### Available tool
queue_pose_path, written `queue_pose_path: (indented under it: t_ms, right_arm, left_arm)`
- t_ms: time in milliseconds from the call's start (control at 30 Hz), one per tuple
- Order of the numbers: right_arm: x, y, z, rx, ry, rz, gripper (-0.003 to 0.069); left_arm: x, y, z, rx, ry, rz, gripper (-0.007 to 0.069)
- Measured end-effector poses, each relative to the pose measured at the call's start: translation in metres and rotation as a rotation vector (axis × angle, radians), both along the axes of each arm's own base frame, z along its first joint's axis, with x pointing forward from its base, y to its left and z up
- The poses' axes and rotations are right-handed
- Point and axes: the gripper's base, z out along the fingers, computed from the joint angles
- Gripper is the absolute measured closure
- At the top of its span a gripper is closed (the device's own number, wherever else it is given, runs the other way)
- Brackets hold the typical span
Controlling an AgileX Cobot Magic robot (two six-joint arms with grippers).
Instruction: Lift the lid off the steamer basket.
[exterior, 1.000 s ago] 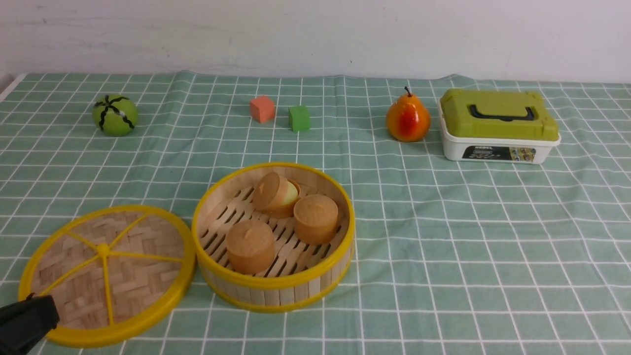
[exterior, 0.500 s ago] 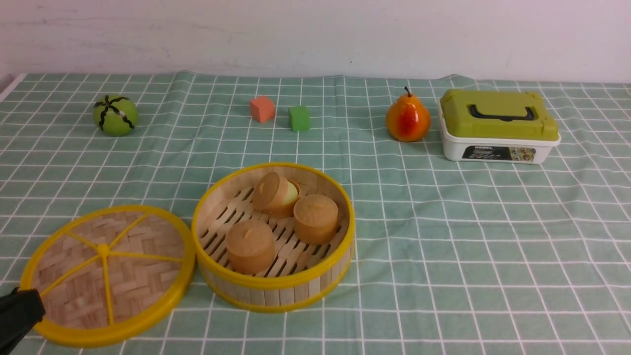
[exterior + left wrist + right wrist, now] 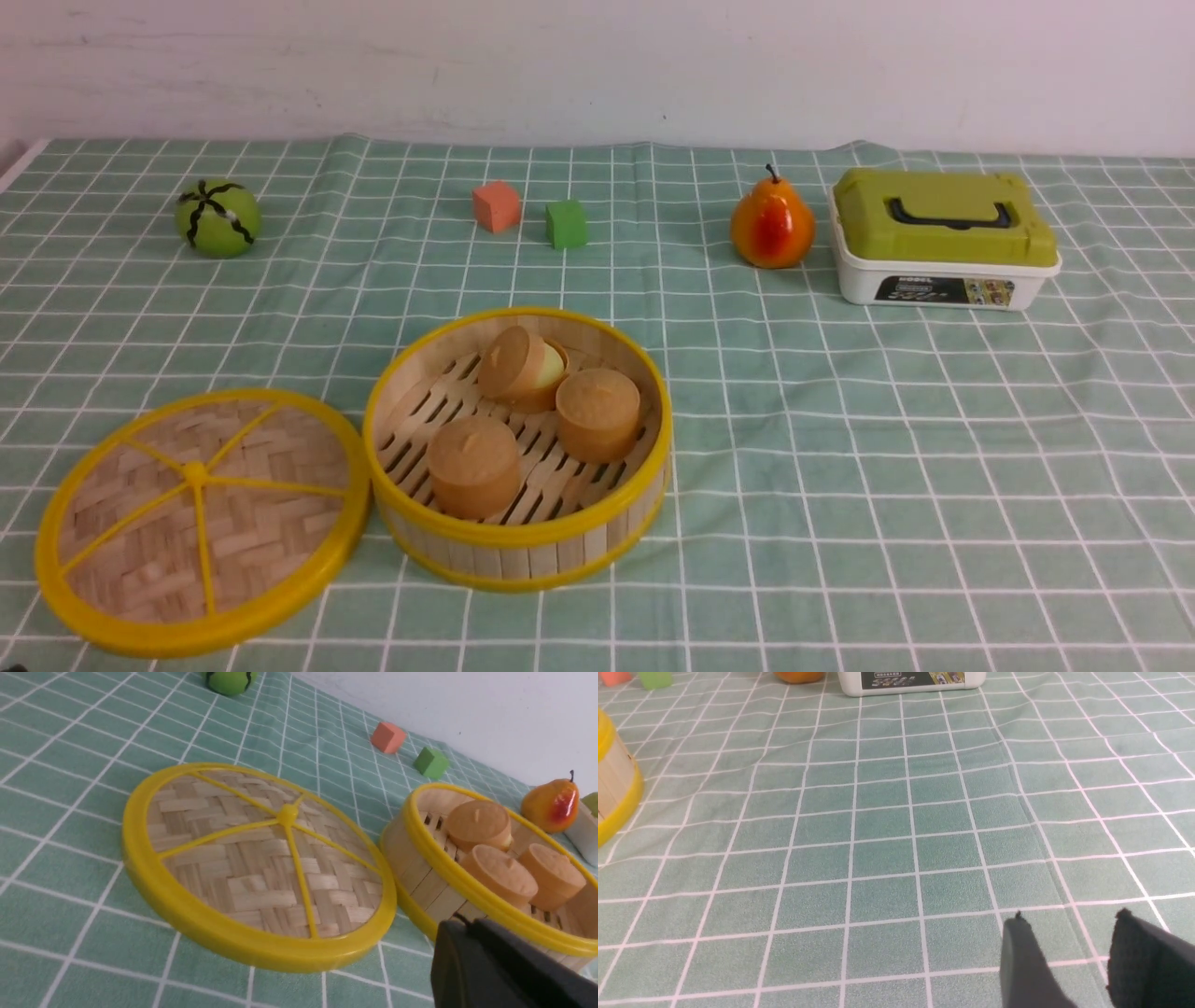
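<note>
The lid (image 3: pixel 201 519) lies left of the basket (image 3: pixel 519 446), touching it; 3 cakes (image 3: pixel 474 466) inside. Box (image 3: pixel 943 238) label unreadable. Left gripper (image 3: pixel 495 970): cannot tell; right gripper (image 3: pixel 1069 952) parted, empty.

We see a tabletop (image 3: pixel 840 467) covered by a green cloth with a white grid. On it, at the near left, lies the flat round woven-bamboo lid (image 3: pixel 201 523) with its yellow rim, touching the round slat-walled bamboo steamer basket (image 3: pixel 518 448) beside it. Farther back stand a green ball with black stripes (image 3: pixel 217 217) at the left, a salmon-pink cube (image 3: pixel 496 206) just beside a green cube (image 3: pixel 567 224), an orange-red pear (image 3: pixel 772 224), and a white rectangular box with an olive-green lid (image 3: pixel 943 238) at the right.
</note>
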Motion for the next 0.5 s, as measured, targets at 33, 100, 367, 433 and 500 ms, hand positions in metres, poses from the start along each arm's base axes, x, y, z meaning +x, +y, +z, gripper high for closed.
queue_pose_path:
  t_ms: [33,100,367,433,500]
  right_arm:
    - [0.000,0.000,0.000,0.000,0.000,0.000,0.0418]
    - [0.000,0.000,0.000,0.000,0.000,0.000,0.0418]
    - [0.000,0.000,0.000,0.000,0.000,0.000,0.0418]
    - [0.000,0.000,0.000,0.000,0.000,0.000,0.0418]
    - [0.000,0.000,0.000,0.000,0.000,0.000,0.0418]
  left_arm:
    - [-0.001,0.000,-0.003,0.004,0.029,0.003,0.0624]
    - [-0.002,0.001,-0.007,0.008,0.070,0.006,0.0624]
    - [-0.003,0.000,-0.013,0.019,0.130,-0.014,0.0620]
    - [-0.003,0.000,-0.013,0.019,0.131,-0.014,0.0620]
    - [-0.003,0.000,-0.013,0.019,0.131,-0.014,0.0620]
